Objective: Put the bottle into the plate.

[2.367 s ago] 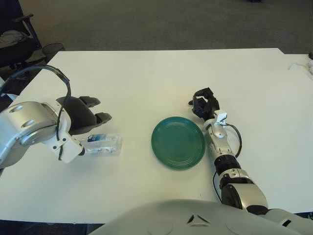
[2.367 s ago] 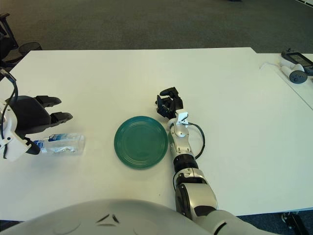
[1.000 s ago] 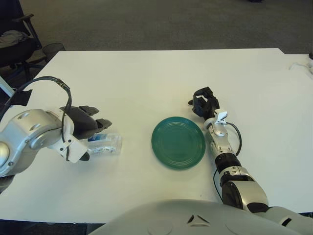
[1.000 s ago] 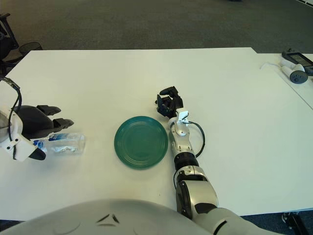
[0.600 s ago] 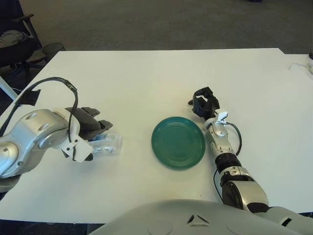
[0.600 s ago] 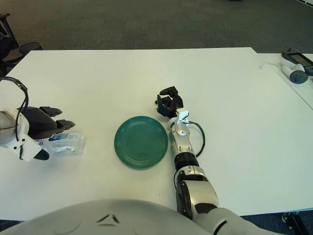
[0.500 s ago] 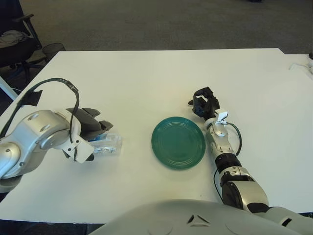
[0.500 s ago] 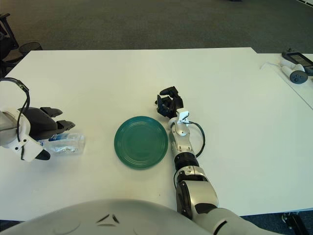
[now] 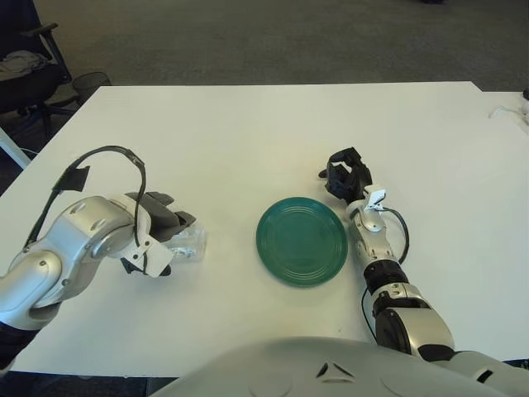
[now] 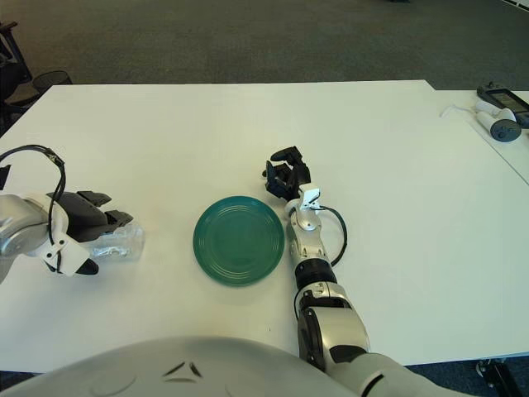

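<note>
1. The bottle (image 10: pixel 116 242) lies on its side on the tabletop (image 9: pixel 248 132), toward the left edge and well apart from the plate (image 9: pixel 302 241), which sits near the middle, closer to the front edge.
2. The left robot hand (image 9: pixel 161 231) covers the bottle's left end, dark fingers (image 10: pixel 111 219) draped over the top and the thumb below. It is still wide open, not yet gripping the bottle; the bottle appears to rest on the tabletop, not yet lifted.
3. The right robot hand (image 9: pixel 347 176) shows just behind the plate's right rim, fingers curled and holding nothing.
4. Slip risk: the bottle is clear, smooth plastic and round, and the hold would be at one end. If lifted like this, the free end could droop and the bottle could twist out of the fingers.
5. Crush risk: thin plastic likely gives under a squeeze, so a tightening grip may deform it and loosen contact.
6. Roll risk: if nudged instead of caught, it could roll toward the front edge.
7. Placement risk: the plate is shallow, so a bottle released high or sideways could roll over the rim or shove the plate toward the right robot hand.
</note>
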Tool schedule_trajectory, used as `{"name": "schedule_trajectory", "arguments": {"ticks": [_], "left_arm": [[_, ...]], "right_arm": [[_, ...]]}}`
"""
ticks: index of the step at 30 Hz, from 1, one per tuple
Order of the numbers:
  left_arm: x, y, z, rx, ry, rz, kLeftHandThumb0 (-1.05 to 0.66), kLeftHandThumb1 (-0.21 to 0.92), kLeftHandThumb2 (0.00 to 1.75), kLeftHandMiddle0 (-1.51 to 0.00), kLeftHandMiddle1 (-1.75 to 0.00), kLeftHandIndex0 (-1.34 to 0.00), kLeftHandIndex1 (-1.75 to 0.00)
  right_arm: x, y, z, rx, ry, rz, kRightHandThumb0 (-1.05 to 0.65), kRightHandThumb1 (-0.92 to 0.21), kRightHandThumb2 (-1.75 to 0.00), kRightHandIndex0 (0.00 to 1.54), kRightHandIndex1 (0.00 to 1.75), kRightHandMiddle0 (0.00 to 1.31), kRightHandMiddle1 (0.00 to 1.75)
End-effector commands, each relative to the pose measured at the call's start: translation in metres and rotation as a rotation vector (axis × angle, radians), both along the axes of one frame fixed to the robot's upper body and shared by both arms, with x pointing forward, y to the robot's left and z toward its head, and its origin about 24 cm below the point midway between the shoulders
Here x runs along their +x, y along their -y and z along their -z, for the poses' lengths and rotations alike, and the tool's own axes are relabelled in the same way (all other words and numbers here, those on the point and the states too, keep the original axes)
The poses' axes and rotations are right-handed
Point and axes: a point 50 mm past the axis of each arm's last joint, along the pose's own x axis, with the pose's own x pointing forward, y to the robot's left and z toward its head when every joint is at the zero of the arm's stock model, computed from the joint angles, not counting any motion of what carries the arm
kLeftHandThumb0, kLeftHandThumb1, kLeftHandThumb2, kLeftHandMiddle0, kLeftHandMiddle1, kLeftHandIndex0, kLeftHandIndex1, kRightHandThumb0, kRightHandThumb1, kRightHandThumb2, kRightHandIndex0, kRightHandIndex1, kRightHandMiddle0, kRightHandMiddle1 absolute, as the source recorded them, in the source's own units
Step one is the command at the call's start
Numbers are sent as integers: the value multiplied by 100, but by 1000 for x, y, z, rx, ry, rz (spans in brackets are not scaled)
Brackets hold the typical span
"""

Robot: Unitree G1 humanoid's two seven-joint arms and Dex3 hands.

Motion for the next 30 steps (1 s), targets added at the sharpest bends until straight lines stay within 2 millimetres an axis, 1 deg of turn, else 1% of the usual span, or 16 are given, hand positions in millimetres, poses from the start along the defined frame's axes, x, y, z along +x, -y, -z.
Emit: {"name": "schedule_trajectory", "arguments": {"ticks": [1,9,14,17,19,22,24,30], "left_arm": [[1,-2,8,5,-3,-15,-105,92,61,0,0,0,0],[2,-3,21,3,-2,-18,-105,92,62,-2,-1,0,0],[2,-4,28,7,-4,-18,-105,92,70,-2,-1,0,0],[0,-3,36,15,-6,-15,-105,92,78,-4,-1,0,0],[-3,-2,41,22,-6,-6,-105,92,84,-9,-4,0,0],[-5,-2,47,27,-7,1,-105,92,88,-16,-7,0,0],[-6,-2,49,28,-7,3,-105,92,89,-20,-9,0,0],[-5,-9,67,38,-4,-1,-105,92,89,-32,-15,0,0]], "right_arm": [[-28,6,41,7,-220,25,-1,-55,-93,55,146,31,172],[-29,8,41,10,-226,31,-1,-56,-92,53,147,32,173],[-30,8,41,8,-226,32,-1,-57,-92,52,147,32,173],[-31,9,40,9,-225,31,-1,-57,-91,52,147,32,173],[-31,9,40,6,-222,27,-1,-57,-91,52,147,32,173],[-32,10,40,5,-222,24,-1,-58,-91,52,147,31,173],[-33,10,40,5,-222,23,-1,-58,-91,52,147,31,173],[-34,12,40,1,-230,20,-1,-59,-90,51,147,31,173]]}}
